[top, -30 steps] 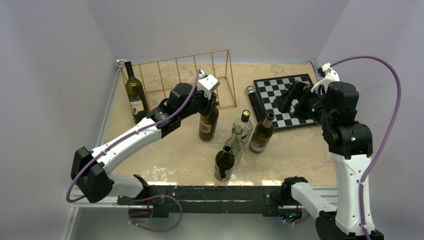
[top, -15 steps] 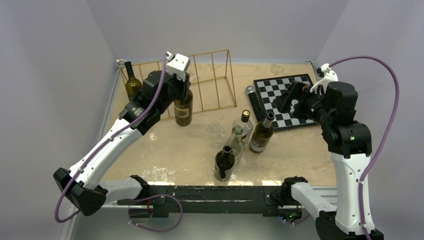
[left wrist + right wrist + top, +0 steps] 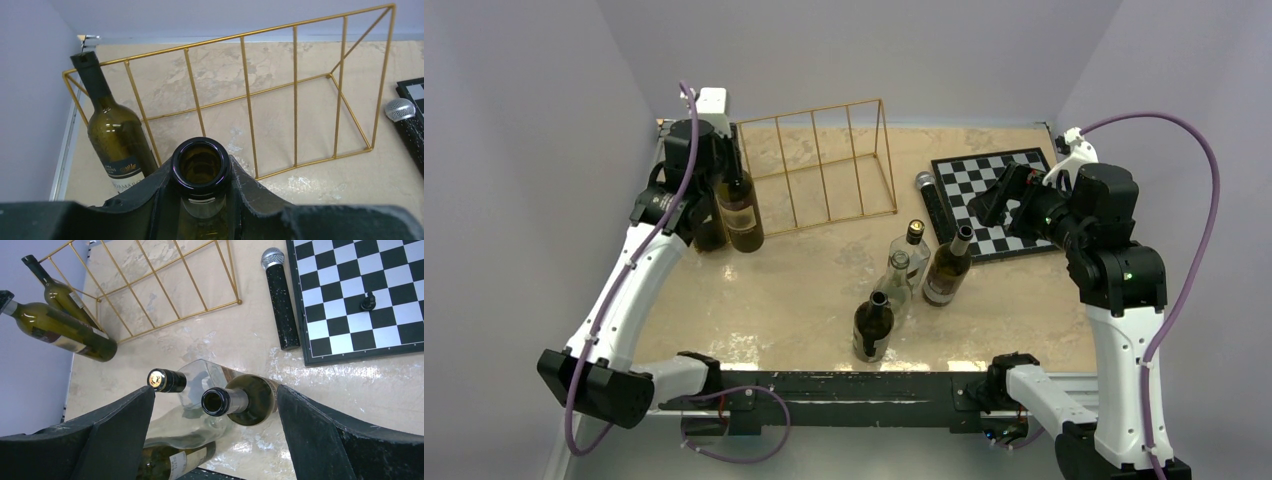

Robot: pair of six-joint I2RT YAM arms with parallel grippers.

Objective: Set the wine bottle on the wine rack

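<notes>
My left gripper [image 3: 729, 158] is shut on the neck of a dark green wine bottle [image 3: 740, 210], held upright just in front of the left end of the gold wire wine rack [image 3: 819, 165]. In the left wrist view the fingers [image 3: 150, 200] clamp the neck below the open mouth [image 3: 201, 210], with the rack [image 3: 295, 90] beyond. I cannot tell whether its base touches the table. A second green bottle [image 3: 707, 225] stands by the rack's left end [image 3: 117, 137]. My right gripper [image 3: 989, 205] is open and empty above the bottle group [image 3: 215, 390].
Several bottles stand mid-table: a dark green one [image 3: 947, 265], two clear ones [image 3: 894, 285] [image 3: 911, 245] and a brown one [image 3: 873, 325]. A chessboard [image 3: 999, 200] with a black piece [image 3: 368, 301] lies at the right. A microphone [image 3: 929, 200] lies beside it.
My left arm has carried the held bottle left, from near the table's middle, past the rack's front, to its left end beside the standing bottle. The right arm has not moved.
</notes>
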